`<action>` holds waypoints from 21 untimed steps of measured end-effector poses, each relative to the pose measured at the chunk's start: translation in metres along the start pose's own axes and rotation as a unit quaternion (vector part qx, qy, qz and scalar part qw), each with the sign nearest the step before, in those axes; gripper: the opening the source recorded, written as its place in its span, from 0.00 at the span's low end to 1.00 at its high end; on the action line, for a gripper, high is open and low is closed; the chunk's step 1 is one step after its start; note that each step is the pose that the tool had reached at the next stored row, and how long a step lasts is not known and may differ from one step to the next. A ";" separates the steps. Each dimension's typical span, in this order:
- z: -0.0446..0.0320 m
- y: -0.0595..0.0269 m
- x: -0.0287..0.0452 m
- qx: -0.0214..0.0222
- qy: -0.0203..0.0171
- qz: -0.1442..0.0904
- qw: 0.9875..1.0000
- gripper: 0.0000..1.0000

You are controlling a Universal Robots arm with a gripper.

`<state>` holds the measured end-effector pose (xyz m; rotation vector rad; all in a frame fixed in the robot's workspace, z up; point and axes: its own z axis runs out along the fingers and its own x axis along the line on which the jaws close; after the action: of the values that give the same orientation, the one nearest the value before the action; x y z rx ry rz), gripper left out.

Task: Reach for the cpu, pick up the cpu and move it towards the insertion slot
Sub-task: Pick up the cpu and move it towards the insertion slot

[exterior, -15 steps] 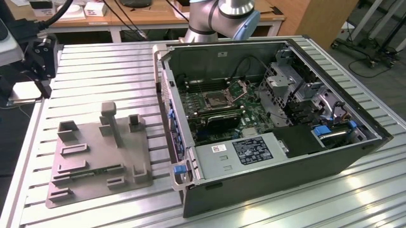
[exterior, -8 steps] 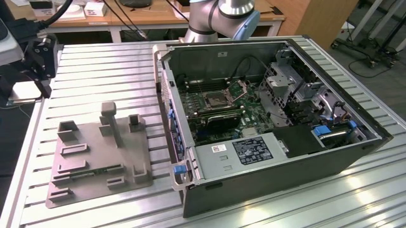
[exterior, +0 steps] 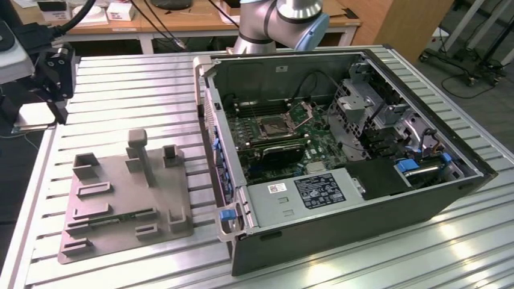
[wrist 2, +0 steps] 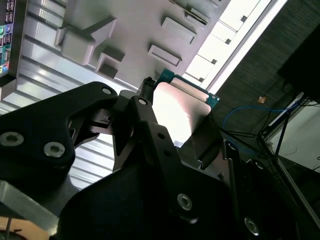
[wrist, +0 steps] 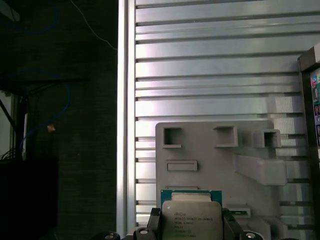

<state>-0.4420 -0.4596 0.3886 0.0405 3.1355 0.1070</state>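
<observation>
- Gripper (wrist: 192,228) is pinching the cpu (wrist: 192,219) by two opposite edges; one finger (wrist: 154,223) is pressing on each side, with the silvery top facing the first wrist camera.
- In the second wrist view the cpu (wrist 2: 178,107) is sitting between the black fingers (wrist 2: 144,102), its green rim showing.
- In the exterior view the gripper (exterior: 55,84) is hanging at that view's left, over the table (exterior: 120,78) edge and above the grey fixture (exterior: 120,192).
- Slot (exterior: 275,126) is lying inside the open case (exterior: 362,223), well apart from the gripper, with its retaining frame standing hinged up.
</observation>
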 end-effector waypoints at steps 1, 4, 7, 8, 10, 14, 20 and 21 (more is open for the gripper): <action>0.0000 0.0000 -0.0010 0.000 0.000 0.000 1.000 0.55; 0.0001 0.0001 -0.0043 0.000 0.000 0.000 1.000 0.55; 0.0001 0.0002 -0.0062 0.000 0.000 0.000 1.000 0.55; 0.0001 0.0002 -0.0062 0.000 0.000 0.000 1.000 0.55; 0.0001 0.0001 -0.0064 0.000 0.000 0.000 1.000 0.55; -0.0003 0.0002 -0.0064 0.000 0.000 0.000 1.000 0.55; -0.0012 0.0003 -0.0069 0.000 0.000 0.000 1.000 0.55; -0.0013 0.0003 -0.0074 0.000 0.000 -0.001 1.000 0.55</action>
<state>-0.4347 -0.4595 0.3899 0.0385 3.1356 0.1069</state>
